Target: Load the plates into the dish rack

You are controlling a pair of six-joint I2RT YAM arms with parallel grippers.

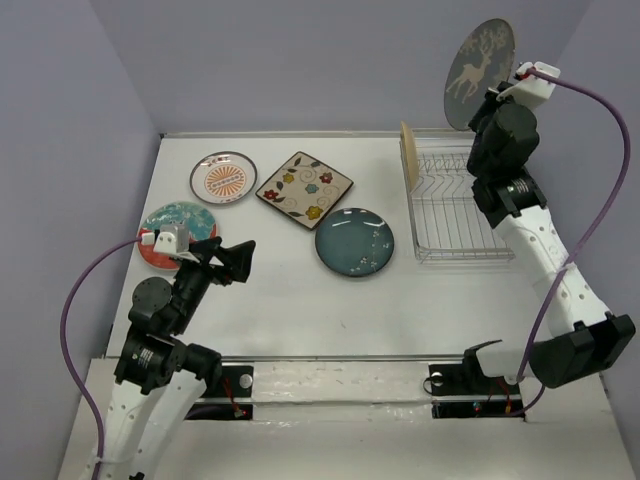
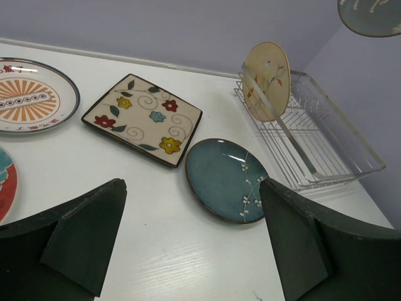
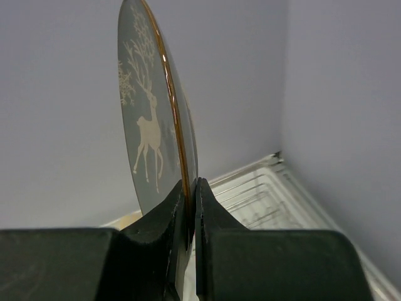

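Note:
My right gripper [image 1: 493, 92] is shut on the rim of the grey deer-and-tree plate [image 1: 479, 70], held upright high above the silver wire dish rack [image 1: 462, 215]; the right wrist view shows the plate [image 3: 147, 119] edge-on between my fingers. The cream bird plate [image 1: 408, 155] stands upright at the rack's far left end. The orange-sunburst plate [image 1: 223, 177], the square floral plate [image 1: 304, 189], the dark teal plate [image 1: 354, 241] and the teal-and-red plate [image 1: 172, 228] lie flat on the table. My left gripper [image 1: 236, 258] is open and empty, right of the teal-and-red plate.
Purple walls close the table at the back and both sides. The rack sits against the right wall. A purple cable runs along each arm. Bare table [image 1: 320, 310] lies between the plates and the arm bases.

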